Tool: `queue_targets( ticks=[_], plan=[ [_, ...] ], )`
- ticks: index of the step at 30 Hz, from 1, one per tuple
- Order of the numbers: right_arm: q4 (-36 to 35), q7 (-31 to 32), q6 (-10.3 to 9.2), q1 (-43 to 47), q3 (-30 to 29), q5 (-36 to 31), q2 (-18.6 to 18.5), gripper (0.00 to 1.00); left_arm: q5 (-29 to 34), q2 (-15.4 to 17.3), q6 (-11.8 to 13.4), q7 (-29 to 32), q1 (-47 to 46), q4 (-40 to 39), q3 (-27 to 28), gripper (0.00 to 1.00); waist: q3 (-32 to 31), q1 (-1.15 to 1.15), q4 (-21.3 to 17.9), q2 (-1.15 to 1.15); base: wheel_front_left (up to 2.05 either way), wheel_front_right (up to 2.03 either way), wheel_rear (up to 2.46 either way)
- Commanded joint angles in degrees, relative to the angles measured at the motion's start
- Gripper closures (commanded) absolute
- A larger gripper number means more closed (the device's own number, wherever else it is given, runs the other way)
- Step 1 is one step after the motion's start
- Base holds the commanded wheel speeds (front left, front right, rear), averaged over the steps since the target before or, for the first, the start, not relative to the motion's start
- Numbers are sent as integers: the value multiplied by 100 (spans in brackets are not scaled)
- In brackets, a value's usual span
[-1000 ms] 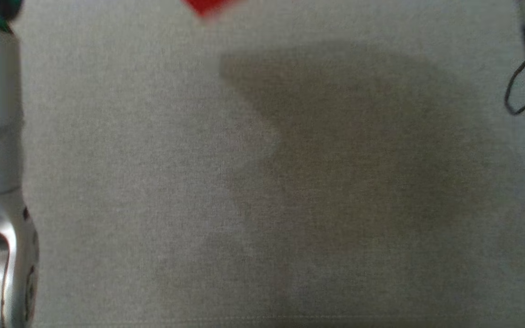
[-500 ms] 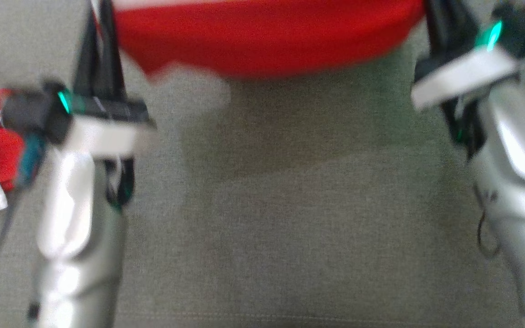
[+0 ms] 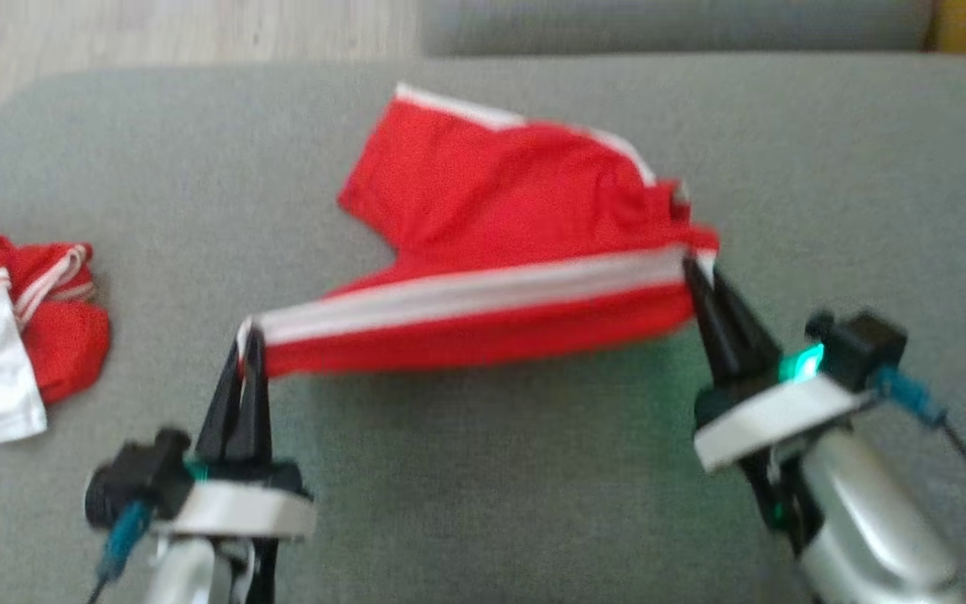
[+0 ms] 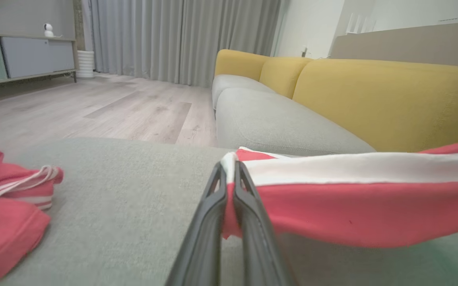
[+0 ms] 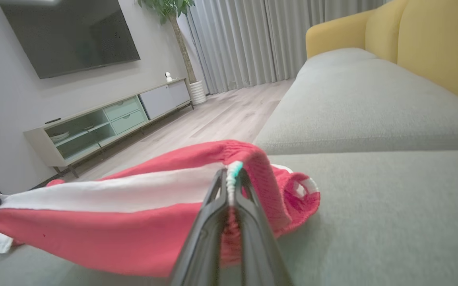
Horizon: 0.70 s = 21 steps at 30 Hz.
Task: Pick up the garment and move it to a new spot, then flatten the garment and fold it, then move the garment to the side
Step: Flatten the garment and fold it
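In the head view, the red garment lies near the middle of the gray seat. Its white-striped edge is pulled tight between both grippers. The left gripper is pinched tight on one end, and the right gripper on the other. Open seat lies along the near edge and the right side. A pile of red and white clothes sits by the left edge.

The left wrist view adds a yellow sofa and a wood floor past the far edge.

The right wrist view adds a TV and a low cabinet.
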Motion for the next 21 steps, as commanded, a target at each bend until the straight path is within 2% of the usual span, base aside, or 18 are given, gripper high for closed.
queue_targets(
  ticks=[1, 7, 13, 18, 21],
  plan=[
    [-224, -36, -4, 275, 86, 67, 64, 100, -50, 41, 11, -12, 160, -230, 265, 100, -476, 2, -70, 0, 0, 0, 0],
    [-349, -36, -4, 1194, 105, 206, 112, 100, -170, 37, 11, -13, 1011, -350, 316, 100, -926, 2, -143, 0, 0, 0, 0],
    [-522, -36, -4, 1697, -75, 320, 161, 100, -236, 37, 10, -13, 1489, -533, 308, 100, -1003, 2, -256, 0, 0, 0, 0],
    [-607, -36, -4, 1543, -180, 327, 305, 100, -67, 66, 10, -13, 999, -595, 110, 100, -809, 2, -391, 0, 0, 0, 0],
    [-459, -36, -4, 1244, -148, 374, 456, 100, -142, 297, 10, -13, 371, -328, -220, 100, -573, 2, -489, 0, 0, 0, 0]
  ],
)
